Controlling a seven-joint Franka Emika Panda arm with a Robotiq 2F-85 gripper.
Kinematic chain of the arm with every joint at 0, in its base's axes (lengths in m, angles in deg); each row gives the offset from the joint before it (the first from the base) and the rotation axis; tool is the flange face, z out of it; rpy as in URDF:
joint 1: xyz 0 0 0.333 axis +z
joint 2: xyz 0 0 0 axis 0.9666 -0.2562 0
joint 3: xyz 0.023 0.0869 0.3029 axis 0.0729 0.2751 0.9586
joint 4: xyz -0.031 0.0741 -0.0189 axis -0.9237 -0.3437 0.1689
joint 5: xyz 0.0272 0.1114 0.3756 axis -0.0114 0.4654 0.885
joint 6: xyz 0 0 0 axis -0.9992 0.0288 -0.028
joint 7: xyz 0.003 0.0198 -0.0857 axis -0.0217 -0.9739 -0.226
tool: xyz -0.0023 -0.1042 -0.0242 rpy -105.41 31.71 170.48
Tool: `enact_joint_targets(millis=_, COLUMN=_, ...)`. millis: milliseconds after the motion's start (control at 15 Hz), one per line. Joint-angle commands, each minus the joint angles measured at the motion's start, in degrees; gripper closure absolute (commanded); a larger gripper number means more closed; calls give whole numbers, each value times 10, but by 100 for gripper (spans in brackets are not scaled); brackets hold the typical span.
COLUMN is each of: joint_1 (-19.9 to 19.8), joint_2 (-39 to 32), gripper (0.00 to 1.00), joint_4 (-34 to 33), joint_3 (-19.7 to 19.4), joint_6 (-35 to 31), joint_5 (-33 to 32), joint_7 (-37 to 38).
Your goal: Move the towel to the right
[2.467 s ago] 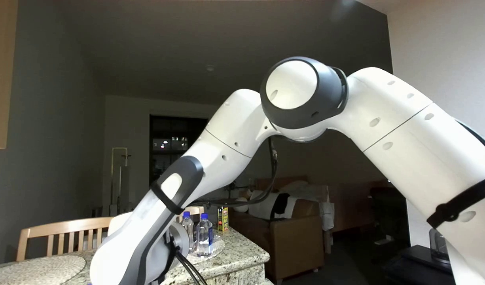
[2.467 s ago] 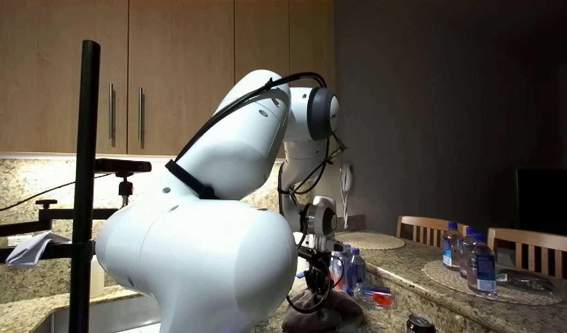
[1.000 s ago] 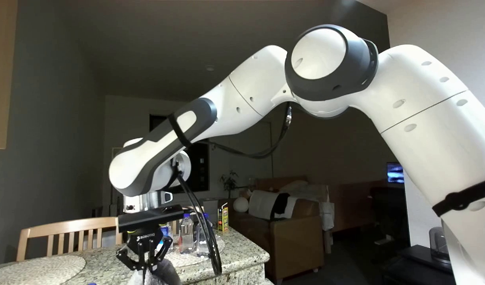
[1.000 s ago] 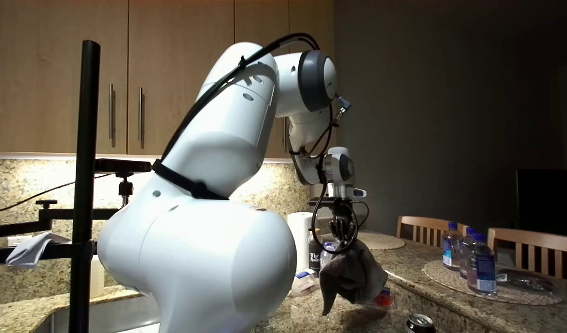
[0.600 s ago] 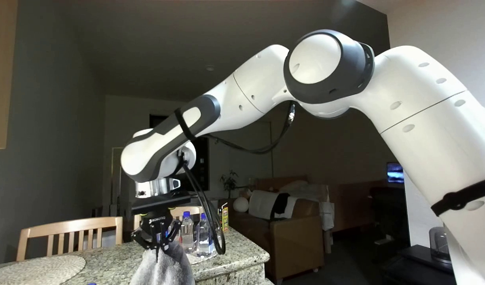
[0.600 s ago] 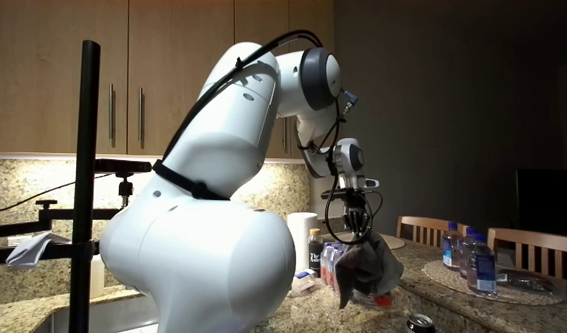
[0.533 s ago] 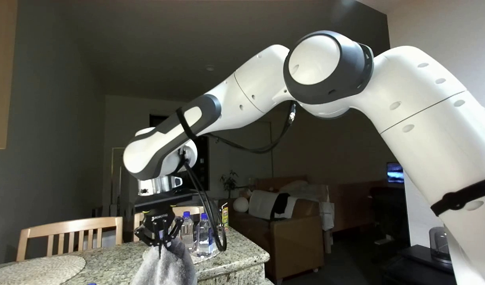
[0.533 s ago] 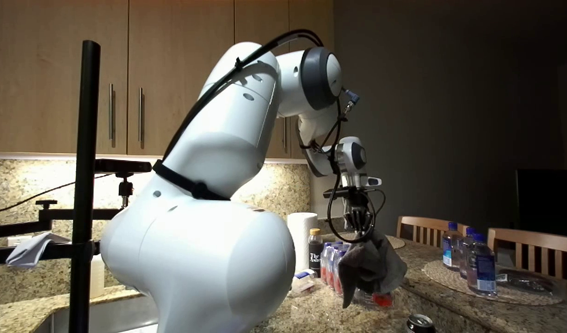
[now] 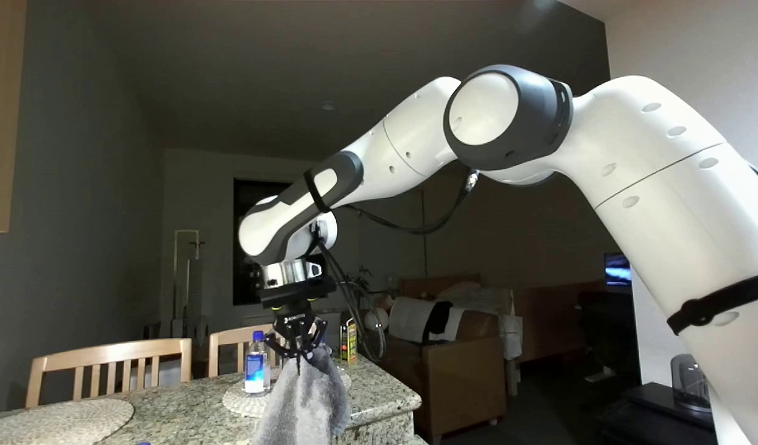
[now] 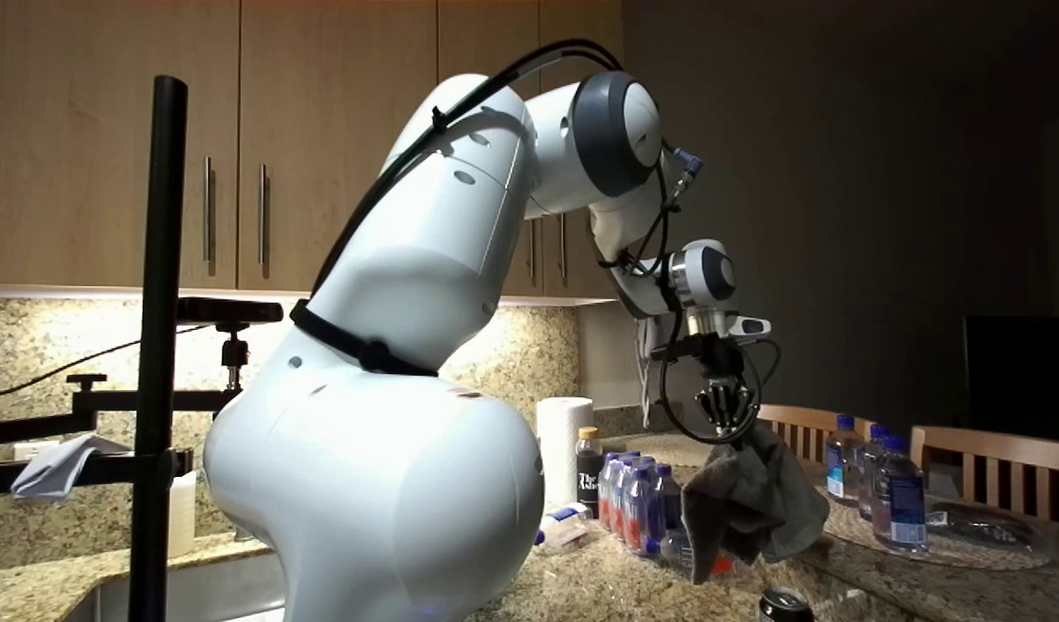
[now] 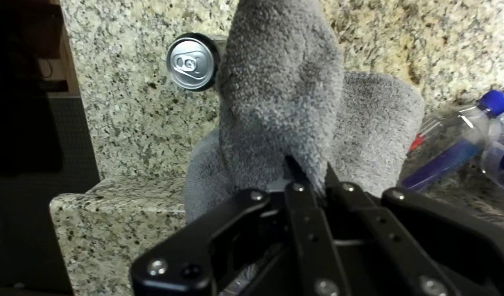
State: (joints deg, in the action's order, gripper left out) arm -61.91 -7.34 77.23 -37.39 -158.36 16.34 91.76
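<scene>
A grey terry-cloth towel [image 11: 276,94] hangs in soft folds, apparently off the speckled beige granite desk [image 11: 124,115] and just to the right of the black metal drinks can [image 11: 192,61] in the wrist view. The black two-fingered claw [image 11: 310,167] is clenched on a gathered fold of it, with loose flaps drooping below. The towel should handle as light, limp and impossible to break, and its thick pile ought to grip rather than slide. A bunched fold, like the one pinched here, looks the surest hold; one thin edge would more likely slip out. The free corners could swing and brush the can, so a gentle carry seems wise.

Small white lettering [image 9: 294,317] on the claw's body appears to read ROBOTIQ. In an exterior view, left of the can and farther back, a dark bottle with an orange-yellow cap [image 10: 588,475] shows "The" in white; the word under it is uncertain. Right of the can there, a clear plastic bottle with a blue cap [image 10: 899,497] wears a blue-and-white label [image 10: 907,518] too small to read. No name is legible on the can.
</scene>
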Motion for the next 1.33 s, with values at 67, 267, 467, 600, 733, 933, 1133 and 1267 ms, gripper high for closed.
enact_joint_targets(millis=67, joint_1=-26, joint_2=24, gripper=91, joint_4=11, joint_3=-12, joint_6=31, joint_5=-11, joint_7=-14)
enact_joint_targets(millis=267, joint_1=-38, joint_2=35, gripper=91, joint_4=25, joint_3=-22, joint_6=38, joint_5=-11, joint_7=-6)
enact_joint_targets(millis=467, joint_1=-46, joint_2=51, gripper=91, joint_4=52, joint_3=-26, joint_6=42, joint_5=-6, joint_7=0)
enact_joint_targets(millis=600, joint_1=-49, joint_2=67, gripper=91, joint_4=83, joint_3=-25, joint_6=40, joint_5=0, joint_7=4)
enact_joint_targets(millis=733, joint_1=-49, joint_2=88, gripper=91, joint_4=126, joint_3=-21, joint_6=29, joint_5=4, joint_7=12)
enact_joint_targets(millis=933, joint_1=-49, joint_2=126, gripper=91, joint_4=200, joint_3=-20, joint_6=-25, joint_5=7, joint_7=54)
enact_joint_targets(millis=1133, joint_1=-63, joint_2=151, gripper=91, joint_4=263, joint_3=-25, joint_6=-108, joint_5=22, joint_7=108)
enact_joint_targets(millis=1267, joint_1=-73, joint_2=160, gripper=91, joint_4=299, joint_3=-29, joint_6=-168, joint_5=30, joint_7=139)
